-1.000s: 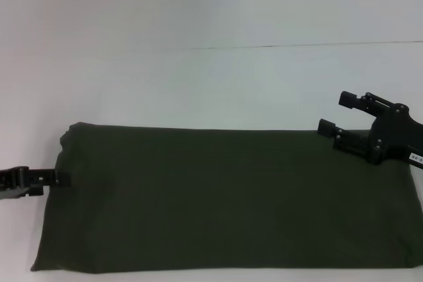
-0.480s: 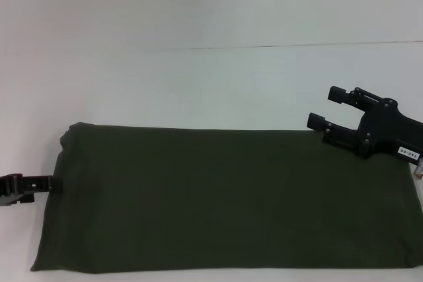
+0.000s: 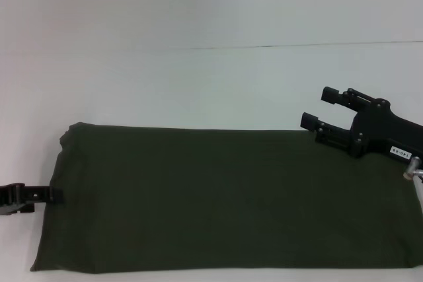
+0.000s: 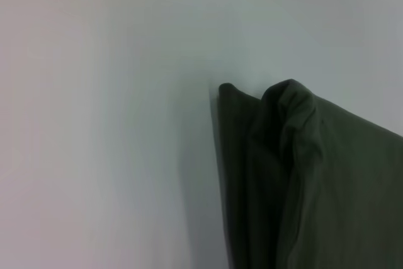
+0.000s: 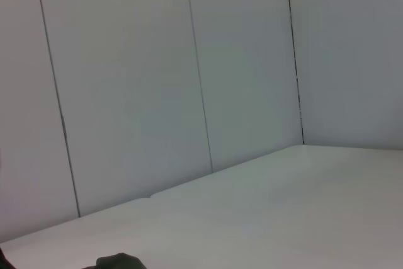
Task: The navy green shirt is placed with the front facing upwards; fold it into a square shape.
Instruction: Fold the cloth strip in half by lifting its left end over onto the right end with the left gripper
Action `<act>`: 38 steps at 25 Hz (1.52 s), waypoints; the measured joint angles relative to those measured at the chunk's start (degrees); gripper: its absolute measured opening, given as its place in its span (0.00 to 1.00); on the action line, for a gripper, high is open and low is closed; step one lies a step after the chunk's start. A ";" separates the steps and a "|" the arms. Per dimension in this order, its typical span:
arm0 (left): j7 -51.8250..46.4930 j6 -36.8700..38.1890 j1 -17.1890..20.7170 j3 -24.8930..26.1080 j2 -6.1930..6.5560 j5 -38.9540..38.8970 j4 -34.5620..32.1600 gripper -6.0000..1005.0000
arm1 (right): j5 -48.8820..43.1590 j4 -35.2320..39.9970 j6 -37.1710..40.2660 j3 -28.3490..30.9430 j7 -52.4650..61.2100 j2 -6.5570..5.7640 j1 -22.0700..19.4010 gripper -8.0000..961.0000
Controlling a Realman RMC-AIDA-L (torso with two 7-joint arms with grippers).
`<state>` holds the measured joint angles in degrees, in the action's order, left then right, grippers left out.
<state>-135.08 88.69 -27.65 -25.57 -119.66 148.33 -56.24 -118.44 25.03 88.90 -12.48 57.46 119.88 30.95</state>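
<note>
The navy green shirt (image 3: pixel 225 199) lies folded in a long band across the white counter (image 3: pixel 198 84), plain side up. Right claw (image 3: pixel 316 109) hovers above its far right corner, fingers spread, empty. Left claw (image 3: pixel 49 195) sits at the shirt's left edge; its grip can't be told.

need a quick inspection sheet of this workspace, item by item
surface: white table, bare behind the shirt.
job's things: navy green shirt lies flat as a long folded rectangle, plain side up, no lettering showing; bunched folds at its left end.
clutter: nothing seen.
grippers: left hand low at the shirt's left edge, touching or nearly so; grip not clear. Right hand raised over the far right corner, fingers open, holding nothing.
cables: nothing seen.
surroundings: white panelled wall behind the table.
</note>
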 joint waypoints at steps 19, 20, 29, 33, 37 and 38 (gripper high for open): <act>0.11 -0.03 -0.98 -1.41 -0.11 -0.33 2.51 0.80 | 0.06 -0.56 -0.68 0.10 0.04 0.00 -0.01 0.83; 0.13 0.00 -1.18 -1.42 -0.08 -0.34 2.90 0.80 | 0.05 -0.57 -0.73 0.07 0.07 0.00 -0.02 0.83; 0.50 0.67 -3.25 -1.52 -0.11 -0.30 5.33 0.80 | 0.05 -0.32 -0.94 0.09 0.35 -0.09 -0.01 0.83; 0.56 0.84 -4.19 -1.52 -0.07 -0.22 6.45 0.80 | 0.05 -0.30 -1.13 0.25 0.37 -0.09 -0.05 0.83; 0.45 0.84 -4.53 -2.56 -0.04 -0.05 6.72 0.80 | 0.05 -0.31 -1.17 0.40 0.37 -0.09 -0.29 0.83; 0.41 0.84 -4.54 -2.95 -0.10 -0.05 6.70 0.79 | 0.05 -0.33 -1.18 0.41 0.37 -0.09 -0.32 0.83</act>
<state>-134.67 89.53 -32.19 -28.51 -119.76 148.28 -49.53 -118.39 24.71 87.73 -12.07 57.83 119.80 30.63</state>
